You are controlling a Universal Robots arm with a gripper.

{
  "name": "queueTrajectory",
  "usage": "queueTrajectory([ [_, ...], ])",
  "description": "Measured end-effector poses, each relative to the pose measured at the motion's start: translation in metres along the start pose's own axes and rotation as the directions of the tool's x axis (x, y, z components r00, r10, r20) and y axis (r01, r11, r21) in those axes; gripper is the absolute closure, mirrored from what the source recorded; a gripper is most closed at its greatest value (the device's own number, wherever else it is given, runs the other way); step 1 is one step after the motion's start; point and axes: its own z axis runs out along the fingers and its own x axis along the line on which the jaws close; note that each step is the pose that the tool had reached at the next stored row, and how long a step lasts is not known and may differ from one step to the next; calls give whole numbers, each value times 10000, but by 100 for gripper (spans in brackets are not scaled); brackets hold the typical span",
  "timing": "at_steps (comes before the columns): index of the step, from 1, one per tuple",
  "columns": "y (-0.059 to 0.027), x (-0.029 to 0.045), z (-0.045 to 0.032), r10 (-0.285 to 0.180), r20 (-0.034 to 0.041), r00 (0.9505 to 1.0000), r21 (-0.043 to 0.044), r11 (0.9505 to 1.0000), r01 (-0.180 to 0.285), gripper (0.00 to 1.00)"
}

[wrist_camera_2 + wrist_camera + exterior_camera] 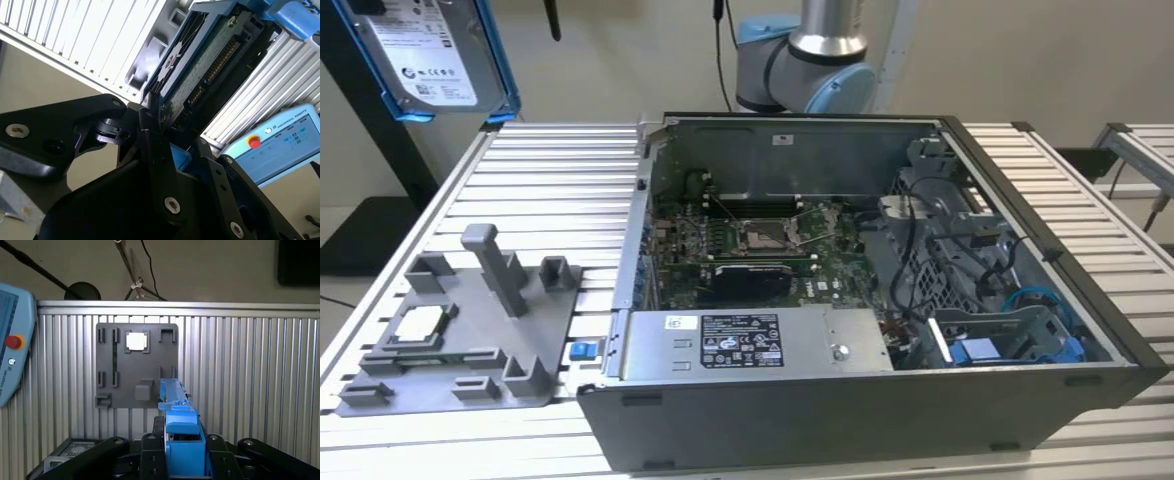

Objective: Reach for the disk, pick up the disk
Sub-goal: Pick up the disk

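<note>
Fingers: clamped on disk edge.
Disk: held high off the counter, near its far corner.
Grip: squeeze evenly; avoid tilt.

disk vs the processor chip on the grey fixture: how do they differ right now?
Pose: the disk is upright in the air, clamped in the gripper; the processor chip lies flat in the grey fixture on the table.
Look: the disk carries a blue bracket and a printed label; the chip is a plain square.
Shared: both are pale silver-grey.
</note>
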Motion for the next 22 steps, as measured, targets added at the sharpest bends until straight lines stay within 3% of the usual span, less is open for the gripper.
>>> queueTrajectory([
  [11, -126, -1, -2, 0, 0, 10000, 1, 10000, 0, 100],
  [22, -334, -2, -6, 1, 0, 10000, 0, 10000, -1, 100],
])
